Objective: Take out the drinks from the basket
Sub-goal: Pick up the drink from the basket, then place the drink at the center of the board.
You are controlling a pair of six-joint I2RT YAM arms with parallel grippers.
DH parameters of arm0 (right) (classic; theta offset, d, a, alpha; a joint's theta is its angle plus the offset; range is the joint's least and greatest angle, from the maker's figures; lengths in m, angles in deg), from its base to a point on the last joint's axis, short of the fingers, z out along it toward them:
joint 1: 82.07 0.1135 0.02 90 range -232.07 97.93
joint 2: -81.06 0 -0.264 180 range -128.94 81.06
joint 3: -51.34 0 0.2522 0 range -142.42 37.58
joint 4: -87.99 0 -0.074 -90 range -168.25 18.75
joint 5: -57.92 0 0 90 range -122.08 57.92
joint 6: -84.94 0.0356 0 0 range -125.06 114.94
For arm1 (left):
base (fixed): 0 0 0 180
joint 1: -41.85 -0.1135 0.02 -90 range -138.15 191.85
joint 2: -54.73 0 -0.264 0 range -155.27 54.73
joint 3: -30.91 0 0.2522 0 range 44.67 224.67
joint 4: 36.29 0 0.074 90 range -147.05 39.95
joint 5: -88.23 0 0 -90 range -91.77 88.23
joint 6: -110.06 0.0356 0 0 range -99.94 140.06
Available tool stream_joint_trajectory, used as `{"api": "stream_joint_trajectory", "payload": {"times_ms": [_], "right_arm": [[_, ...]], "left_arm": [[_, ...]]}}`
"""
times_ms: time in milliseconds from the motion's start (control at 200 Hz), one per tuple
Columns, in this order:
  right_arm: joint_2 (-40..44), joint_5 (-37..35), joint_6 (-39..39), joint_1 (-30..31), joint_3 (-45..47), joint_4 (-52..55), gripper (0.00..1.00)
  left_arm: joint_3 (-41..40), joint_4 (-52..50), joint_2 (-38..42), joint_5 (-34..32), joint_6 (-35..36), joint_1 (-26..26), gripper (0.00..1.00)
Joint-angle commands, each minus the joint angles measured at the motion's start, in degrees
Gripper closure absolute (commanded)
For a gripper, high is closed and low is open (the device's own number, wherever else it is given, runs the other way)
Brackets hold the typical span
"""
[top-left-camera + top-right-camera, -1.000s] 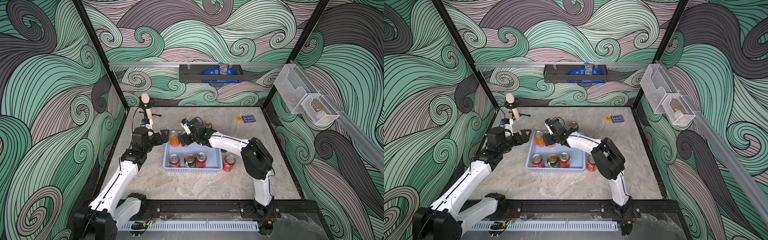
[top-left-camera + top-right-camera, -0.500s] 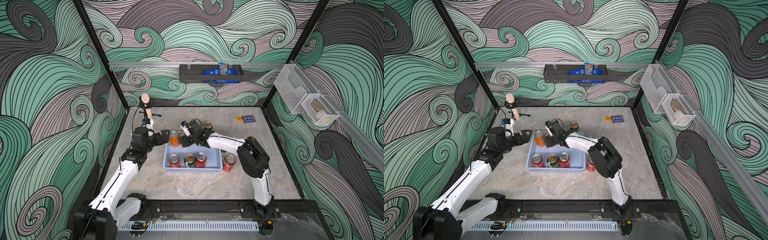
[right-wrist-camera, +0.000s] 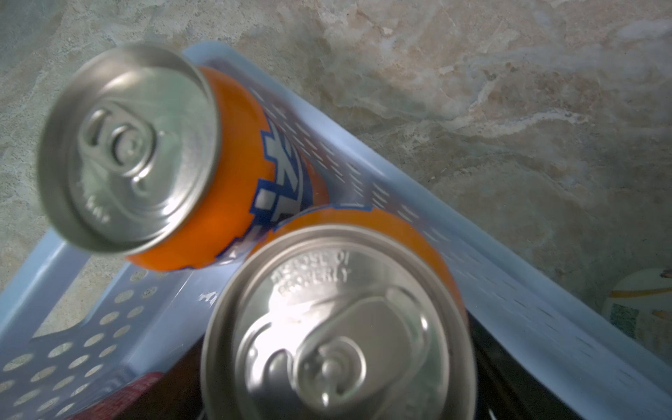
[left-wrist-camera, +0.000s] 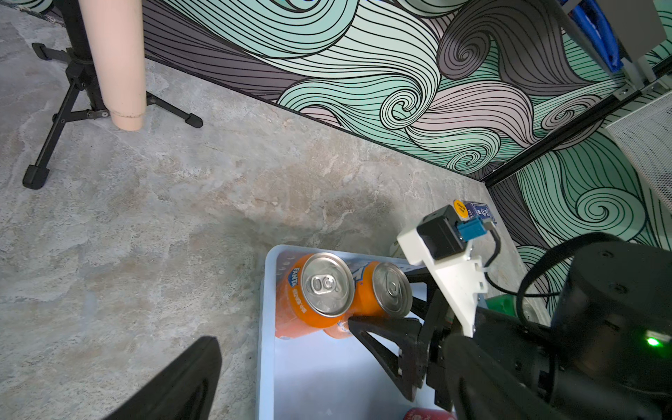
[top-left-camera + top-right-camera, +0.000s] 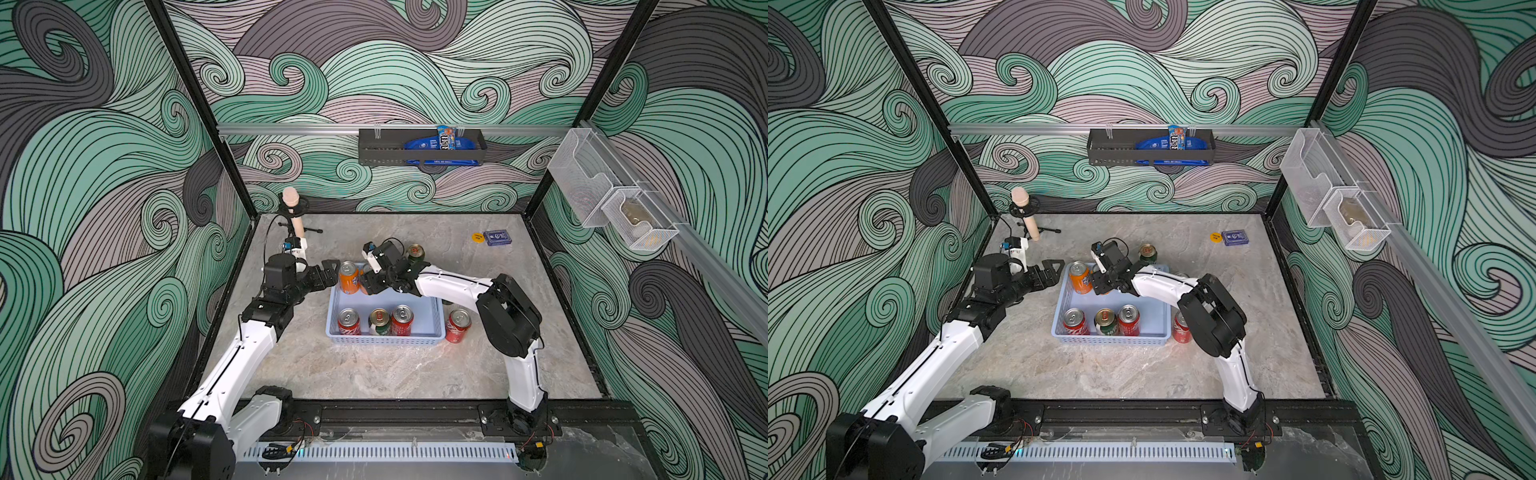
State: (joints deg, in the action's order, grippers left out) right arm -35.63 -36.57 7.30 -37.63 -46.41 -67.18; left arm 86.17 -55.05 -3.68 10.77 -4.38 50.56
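Black rack (image 5: 419,151) hangs off rail (image 5: 291,129) on back wall, w/ flat blue bag (image 5: 419,144) lying in it & small snack pkt (image 5: 446,137) upright beside that. Two white mesh bins on side-wall rail: bigger one (image 5: 582,174), smaller one (image 5: 640,226) just beside it w/ sth brownish inside, can't tell what. Beige tube (image 5: 297,226) sits tilted on black tripod stand (image 4: 82,78) in back corner of marble-look tabletop (image 5: 374,374). Blue card box (image 5: 498,238) near back edge, yellow disc (image 5: 478,237) just beside it.
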Motion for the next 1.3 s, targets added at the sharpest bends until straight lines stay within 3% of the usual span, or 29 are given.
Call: {"api": "stream_joint_trajectory", "payload": {"times_ms": [0,340,640,786,1296], "right_arm": [[5.06,-0.49,0.93,0.38,1.25,-2.02,0.31],[10.51,-2.53,0.90,0.32,3.72,-2.17,0.35],[16.29,-4.70,1.26,0.29,4.35,-1.93,0.36],[18.54,-6.07,0.79,-0.13,2.77,-0.55,0.35],[15.87,-9.40,-1.20,-4.30,-4.99,5.00,0.35]], "left_arm": [[1.41,1.99,0.38,1.43,1.05,-0.45,0.01],[1.18,3.44,-0.03,4.01,0.67,-0.45,0.01],[0.60,8.69,-2.24,13.79,-0.98,-0.45,0.01],[2.00,14.05,-5.06,17.12,-5.62,-0.45,0.01],[5.33,21.52,-14.98,23.72,-9.29,-0.41,0.01]]}}
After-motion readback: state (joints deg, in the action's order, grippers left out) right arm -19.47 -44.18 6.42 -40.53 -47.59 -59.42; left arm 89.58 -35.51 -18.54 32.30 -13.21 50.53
